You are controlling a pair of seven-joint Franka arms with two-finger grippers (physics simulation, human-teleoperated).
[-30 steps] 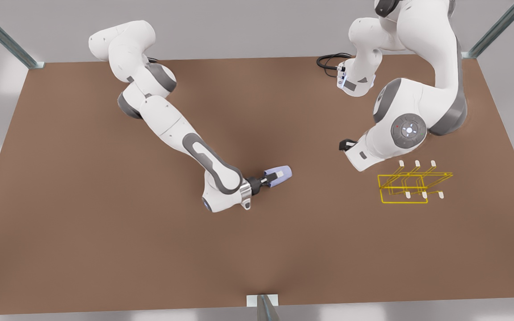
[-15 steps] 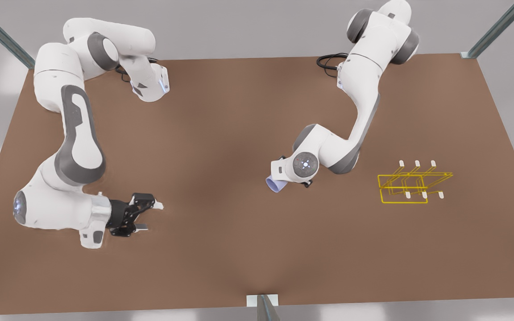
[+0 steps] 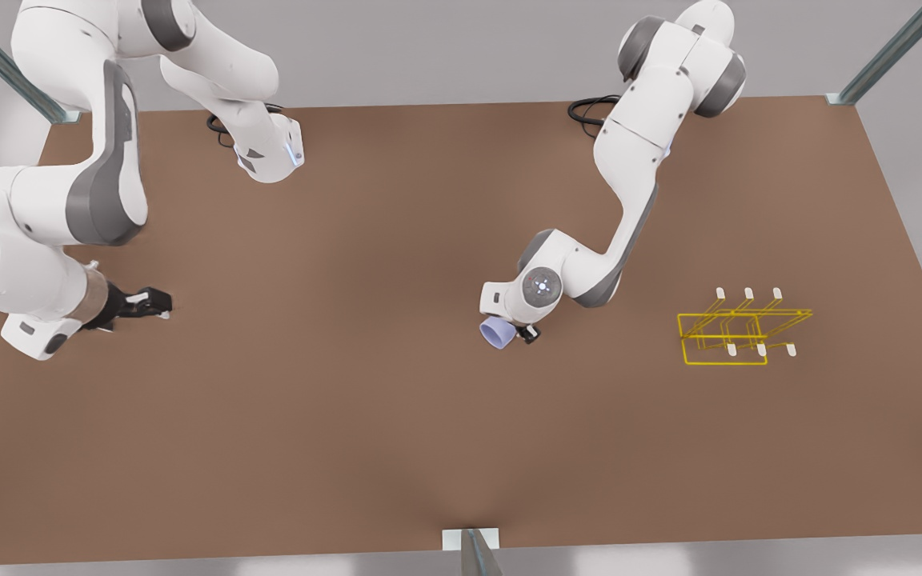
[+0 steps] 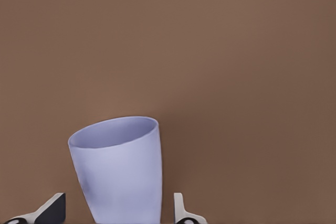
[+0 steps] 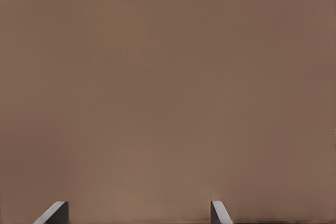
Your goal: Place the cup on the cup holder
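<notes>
The lavender-blue cup [image 3: 496, 333] is near the table's middle in the front view, just under the hand of the arm on the front view's right. That is my left gripper [image 3: 519, 331]. In the left wrist view the cup [image 4: 119, 171] leans between the two fingertips [image 4: 181, 211], rim pointing away, with a narrow gap showing on each side, so the jaws are open around it. The yellow wire cup holder [image 3: 737, 330] with white-tipped pegs stands well off toward the front view's right. My right gripper [image 3: 158, 304] waits open over bare table at the front view's left edge.
The brown table [image 3: 397, 432] is bare between the cup and the cup holder. Both arm bases and a black cable [image 3: 589, 108] sit along the far edge. Metal frame posts stand at the corners and at the near edge [image 3: 473, 548].
The arm at the front view's left let go of the cup and drew back to the left edge. The other arm swung in from beside the holder and its hand came over the cup.
</notes>
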